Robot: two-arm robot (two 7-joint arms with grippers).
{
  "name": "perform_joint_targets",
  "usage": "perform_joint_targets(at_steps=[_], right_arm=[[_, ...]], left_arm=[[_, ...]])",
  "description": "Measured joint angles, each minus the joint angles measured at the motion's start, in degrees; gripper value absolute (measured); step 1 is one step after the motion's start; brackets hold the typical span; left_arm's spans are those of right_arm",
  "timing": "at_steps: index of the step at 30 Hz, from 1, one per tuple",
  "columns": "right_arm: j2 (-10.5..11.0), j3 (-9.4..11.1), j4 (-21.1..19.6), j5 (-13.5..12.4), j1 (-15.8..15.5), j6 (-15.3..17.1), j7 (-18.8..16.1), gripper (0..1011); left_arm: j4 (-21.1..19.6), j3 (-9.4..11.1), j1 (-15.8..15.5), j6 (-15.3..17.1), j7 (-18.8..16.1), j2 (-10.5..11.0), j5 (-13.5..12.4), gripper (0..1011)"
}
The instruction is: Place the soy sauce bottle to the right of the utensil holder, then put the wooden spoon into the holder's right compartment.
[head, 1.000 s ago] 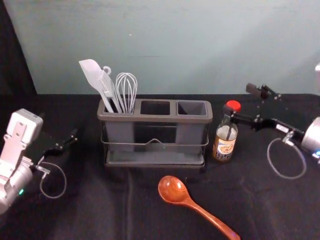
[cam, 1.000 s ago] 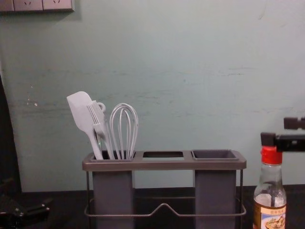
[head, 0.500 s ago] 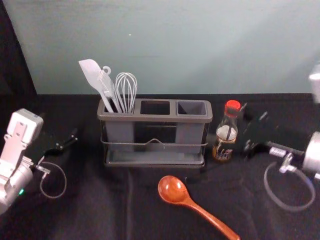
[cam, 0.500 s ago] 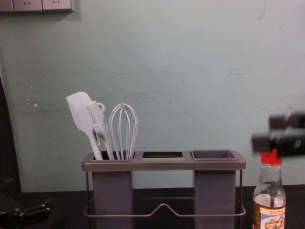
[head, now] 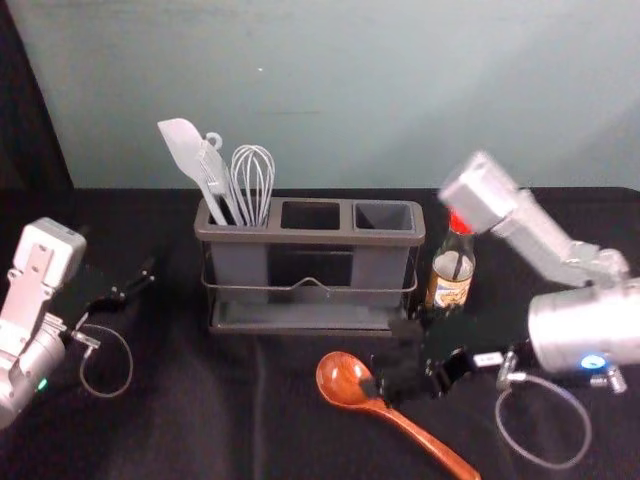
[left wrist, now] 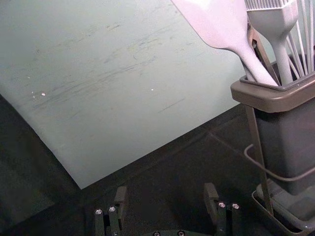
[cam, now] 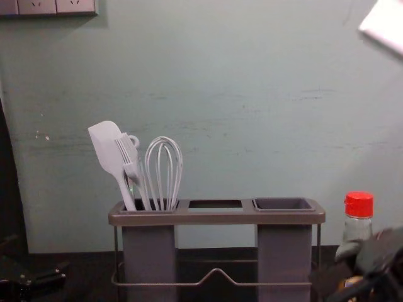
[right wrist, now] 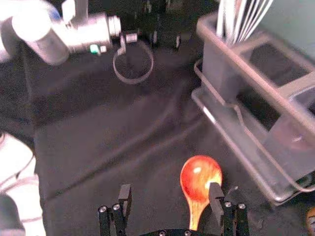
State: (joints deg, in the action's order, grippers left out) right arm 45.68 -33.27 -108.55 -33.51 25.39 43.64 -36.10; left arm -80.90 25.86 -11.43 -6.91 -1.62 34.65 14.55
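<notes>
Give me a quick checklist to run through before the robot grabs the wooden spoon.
1. Soy sauce bottle upright, right of the utensil holder: ok.
2. Right compartment available: ok, no utensil sticks out.
3. Right gripper open near the wooden spoon: ok.
4. Spoon midway between its fingers: not ok, nearer one finger.
5. Gripper low enough to grasp: not ok, still too high.
6. Left gripper out of the way: ok, left of the holder.

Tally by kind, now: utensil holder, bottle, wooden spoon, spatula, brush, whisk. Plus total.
utensil holder: 1
soy sauce bottle: 1
wooden spoon: 1
spatula: 1
brush: 1
whisk: 1
Total: 6
</notes>
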Motion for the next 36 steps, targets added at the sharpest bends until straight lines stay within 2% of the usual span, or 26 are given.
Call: perform_joint_targets(at_steps=[2,4,5,7,8,9,12,17,28,36], right_arm=[[-0.5,-2.7,0.6,1.4,2.2,2.4,0.0,1002],[-0.9,-4.3,1.1,2.4,3.4,3.6,0.0,1002],[-1.3,-6.0,1.6,3.5,4.7,4.8,0.0,1002],[-1.9,-7.8,2.3,4.5,6.0,5.7,0.0,1002],[-2.4,-9.3,3.2,5.5,7.0,6.4,0.0,1002],[-2.4,-9.3,3.2,5.5,7.0,6.4,0.0,1002],[-3.9,-12.5,5.5,7.9,9.1,7.7,0.4,1002],[-6.0,-15.3,8.7,11.0,10.7,8.6,0.6,1002],[-10.2,-17.5,14.3,14.6,12.8,9.3,0.2,1002],[-12.9,-17.3,17.4,16.0,13.1,9.5,0.5,1002]], left_arm=[[0.0,0.0,0.0,0.0,0.0,0.0,0.0,1012],[0.0,0.0,0.0,0.0,0.0,0.0,0.0,1011],[0.0,0.0,0.0,0.0,0.0,0.0,0.0,1011],[0.0,0.0,0.0,0.0,0.0,0.0,0.0,1011],[0.0,0.0,0.0,0.0,0.0,0.0,0.0,1011],[0.0,0.0,0.0,0.0,0.0,0.0,0.0,1012],[0.0,0.0,0.0,0.0,0.0,0.0,0.0,1011],[0.0,0.0,0.0,0.0,0.0,0.0,0.0,1011],[0.0,0.0,0.0,0.0,0.0,0.0,0.0,1011],[0.0,0.0,0.0,0.0,0.0,0.0,0.0,1011]])
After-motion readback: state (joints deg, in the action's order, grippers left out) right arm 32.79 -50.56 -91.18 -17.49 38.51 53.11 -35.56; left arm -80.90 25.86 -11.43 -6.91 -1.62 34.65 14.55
